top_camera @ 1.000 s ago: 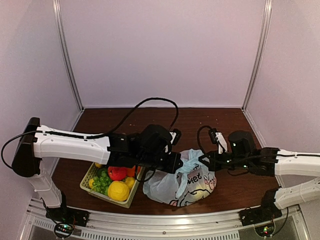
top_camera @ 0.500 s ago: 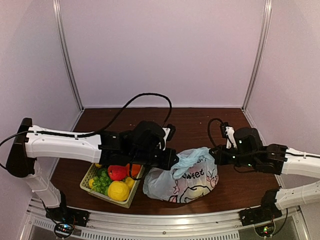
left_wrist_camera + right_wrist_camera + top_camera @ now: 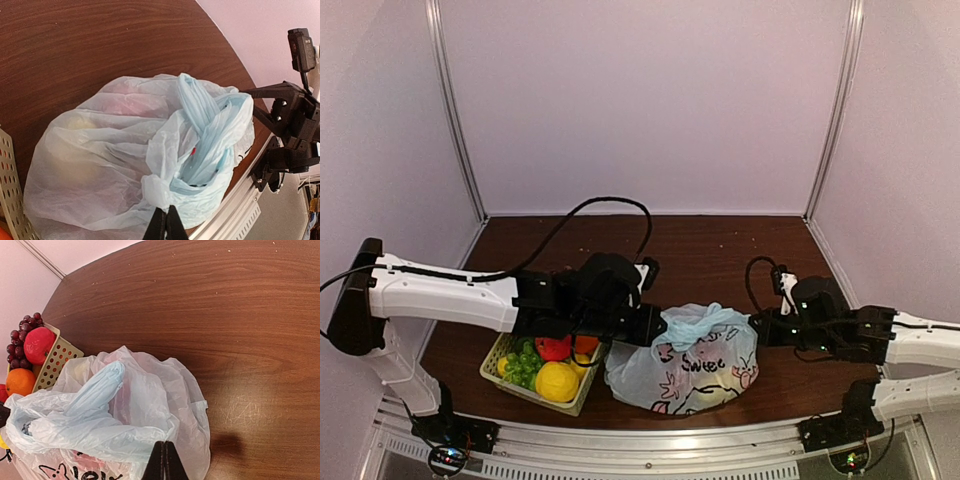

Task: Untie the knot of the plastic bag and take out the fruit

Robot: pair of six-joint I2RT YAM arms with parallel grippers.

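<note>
The plastic bag [image 3: 685, 368], pale blue and translucent with dark print, lies on the brown table between my two arms. Its knot [image 3: 701, 321] is a loose twist of blue handles on top, also in the left wrist view [image 3: 202, 107]. My left gripper [image 3: 653, 330] is shut on a pinch of the plastic bag's film [image 3: 159, 187] at its left side. My right gripper [image 3: 758, 326] is shut on the film [image 3: 150, 432] at its right edge. The fruit shows only as dim yellow [image 3: 75, 150] and pink shapes through the film.
A beige perforated basket [image 3: 493, 364] holding green grapes, a red fruit and a yellow fruit stands just left of the bag, under the left arm; it also shows in the right wrist view [image 3: 56, 360]. A metal rail [image 3: 640, 445] runs along the table's near edge.
Both grippers have moved apart, the left one leftward and the right one rightward, still pinching the film. The bag's top is stretched wider and flatter and the twist looks looser.
</note>
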